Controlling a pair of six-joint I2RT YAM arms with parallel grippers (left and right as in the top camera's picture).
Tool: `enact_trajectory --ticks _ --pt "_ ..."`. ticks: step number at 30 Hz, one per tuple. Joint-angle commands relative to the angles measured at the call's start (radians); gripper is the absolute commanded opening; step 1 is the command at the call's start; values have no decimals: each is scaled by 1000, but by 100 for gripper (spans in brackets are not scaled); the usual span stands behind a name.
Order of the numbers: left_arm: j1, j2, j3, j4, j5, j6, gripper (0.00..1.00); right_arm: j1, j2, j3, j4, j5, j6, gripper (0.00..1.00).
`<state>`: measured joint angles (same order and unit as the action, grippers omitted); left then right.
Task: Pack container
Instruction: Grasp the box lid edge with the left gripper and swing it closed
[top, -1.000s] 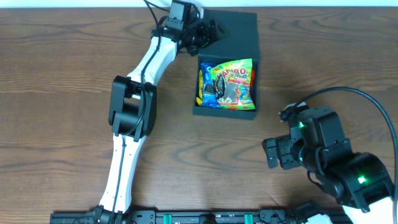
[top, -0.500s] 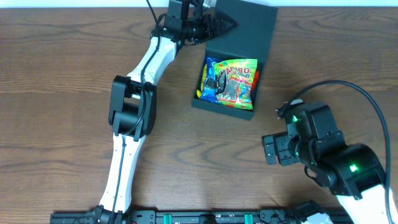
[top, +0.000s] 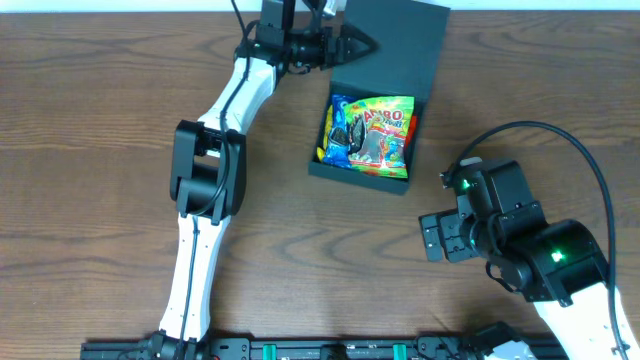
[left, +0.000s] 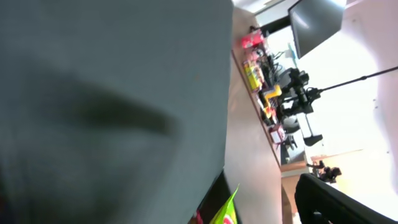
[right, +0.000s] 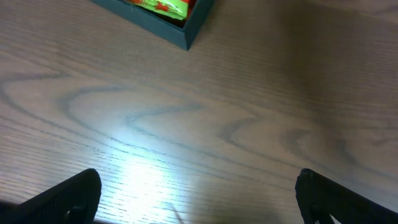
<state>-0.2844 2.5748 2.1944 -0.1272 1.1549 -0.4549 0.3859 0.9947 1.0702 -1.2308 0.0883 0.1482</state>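
Note:
The container (top: 358, 170), a dark square box, sits at the back middle of the table with its lid (top: 400, 45) raised behind it. Colourful snack packets (top: 372, 132) lie inside. My left gripper (top: 362, 44) is open at the lid's left edge. In the left wrist view the lid's dark face (left: 112, 93) fills most of the frame, only one finger (left: 336, 202) shows at the lower right, and a yellow-green packet tip (left: 227, 208) pokes up. My right gripper (top: 428, 238) hovers open over bare wood, with nothing between its fingers (right: 68, 196), right of and nearer than the box corner (right: 180, 28).
The wooden table (top: 100, 150) stretches to the left and front of the box. The left arm (top: 205, 170) reaches diagonally from the front edge to the back. A black cable (top: 590, 170) loops over the right arm.
The left gripper has moved right along the back edge, and the lid and box have turned slightly clockwise and shifted right. The right arm has edged up and left.

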Motion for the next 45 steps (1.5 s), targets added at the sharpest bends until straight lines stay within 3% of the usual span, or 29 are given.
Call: enact_trajectory --ticks 1,11,21,30,45 --pt "-6 -68 21 -94 0 142 96 14 -2 -5 2 21 -3 99" --pt "-14 -203 21 -423 -136 426 96 14 -2 -5 5 21 -3 99" --pt "-21 -262 21 -550 -207 468 96 14 -2 -5 5 21 -3 99" --pt "-52 -349 21 -726 -263 604 96 14 -2 -5 6 21 -4 99" --pt "-109 -459 21 -1137 -352 694 96 14 -15 2 6 11 -4 99"
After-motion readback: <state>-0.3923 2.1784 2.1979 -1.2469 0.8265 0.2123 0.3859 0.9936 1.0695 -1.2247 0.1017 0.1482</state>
